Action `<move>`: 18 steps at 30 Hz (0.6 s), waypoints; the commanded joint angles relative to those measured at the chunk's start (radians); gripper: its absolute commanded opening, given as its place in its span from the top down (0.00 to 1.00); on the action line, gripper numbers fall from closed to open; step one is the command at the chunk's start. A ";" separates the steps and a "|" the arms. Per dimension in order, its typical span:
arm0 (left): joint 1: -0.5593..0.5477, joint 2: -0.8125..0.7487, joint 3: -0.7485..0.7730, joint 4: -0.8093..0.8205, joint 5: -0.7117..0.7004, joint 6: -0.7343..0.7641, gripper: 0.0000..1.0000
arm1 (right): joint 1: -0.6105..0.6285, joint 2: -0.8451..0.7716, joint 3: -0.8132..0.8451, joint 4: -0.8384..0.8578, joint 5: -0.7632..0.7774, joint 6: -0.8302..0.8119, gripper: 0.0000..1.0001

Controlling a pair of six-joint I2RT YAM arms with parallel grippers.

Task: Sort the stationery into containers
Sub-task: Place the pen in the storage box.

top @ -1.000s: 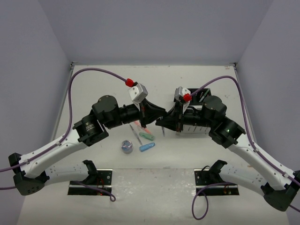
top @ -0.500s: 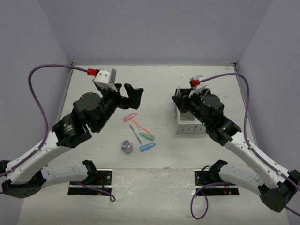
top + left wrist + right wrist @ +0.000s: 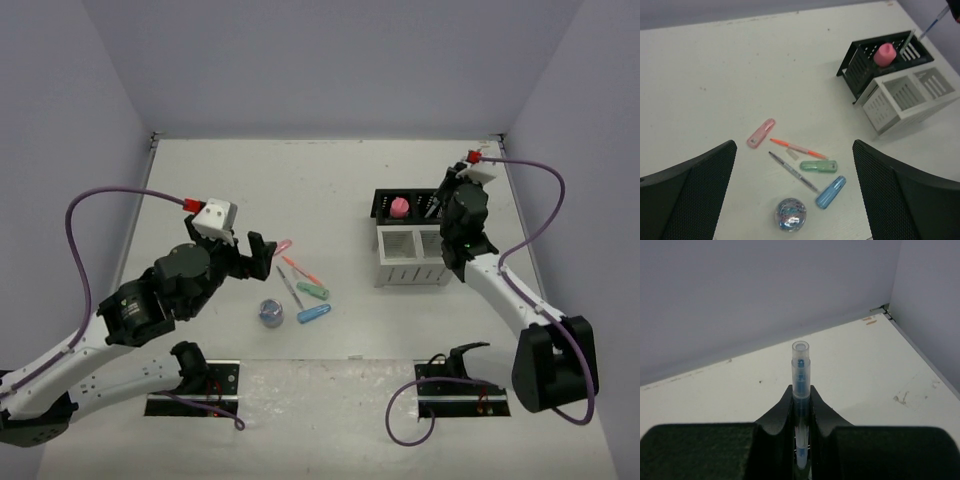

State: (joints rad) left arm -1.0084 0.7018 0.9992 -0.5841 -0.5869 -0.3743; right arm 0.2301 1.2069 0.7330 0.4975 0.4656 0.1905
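Blue pen [image 3: 800,371] — its lower end showing below the right tool's [image 3: 801,399] fingers, clamped tight on it by the black box [image 3: 860,70]. Left tool [image 3: 256,256] gapes wide, empty — over loose stationery [image 3: 818,165] on the desk [image 3: 715,75].

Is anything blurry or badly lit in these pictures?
Top external view: soft, even light, only faint shadows on the table, no glare. Left wrist view: the mint piece is sharp, with the jaws looming dark in the lower corners. Right wrist view: the blue pen is crisp, the jaws nearest the lens soft.
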 commanded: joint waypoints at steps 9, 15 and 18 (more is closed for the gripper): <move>-0.001 -0.141 -0.121 0.043 0.013 0.015 0.00 | -0.006 0.070 -0.081 0.184 0.037 0.099 0.80; -0.001 -0.094 -0.126 0.029 -0.007 -0.003 0.00 | -0.005 -0.011 -0.086 0.078 -0.012 0.134 0.34; 0.001 -0.081 -0.122 0.024 -0.021 -0.014 0.00 | -0.005 -0.076 -0.069 0.001 -0.027 0.149 0.24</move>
State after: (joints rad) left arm -1.0084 0.6053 0.8730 -0.5720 -0.5743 -0.3752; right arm 0.2241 1.2311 0.6300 0.5551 0.4537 0.2940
